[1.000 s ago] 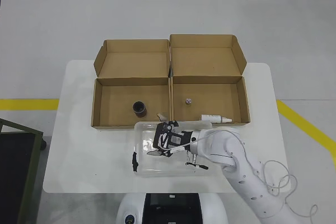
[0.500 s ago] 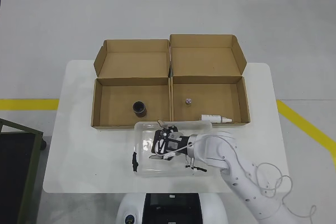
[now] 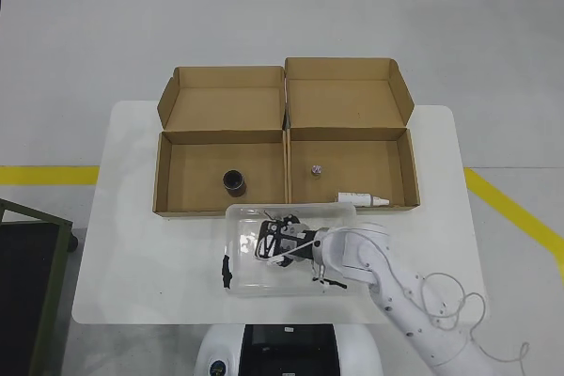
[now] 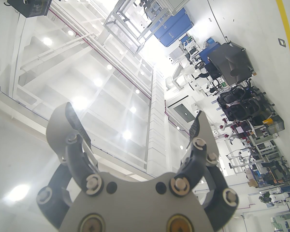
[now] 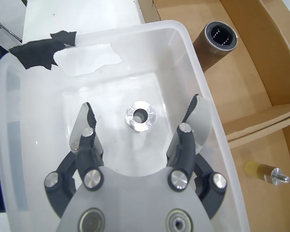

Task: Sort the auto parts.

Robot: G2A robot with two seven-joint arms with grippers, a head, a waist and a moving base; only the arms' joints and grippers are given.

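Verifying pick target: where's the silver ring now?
Right wrist view: the silver ring lies flat on the floor of the clear bin, framed by the open right hand, untouched.

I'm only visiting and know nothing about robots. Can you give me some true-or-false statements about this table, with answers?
The right tool is open inside the clear bin. True.
The right tool grips the silver ring. False: the ring lies ungripped on the bin's floor.
The dark cylinder sits in a cardboard box. True.
The left tool holds a part. False: it is open and empty.
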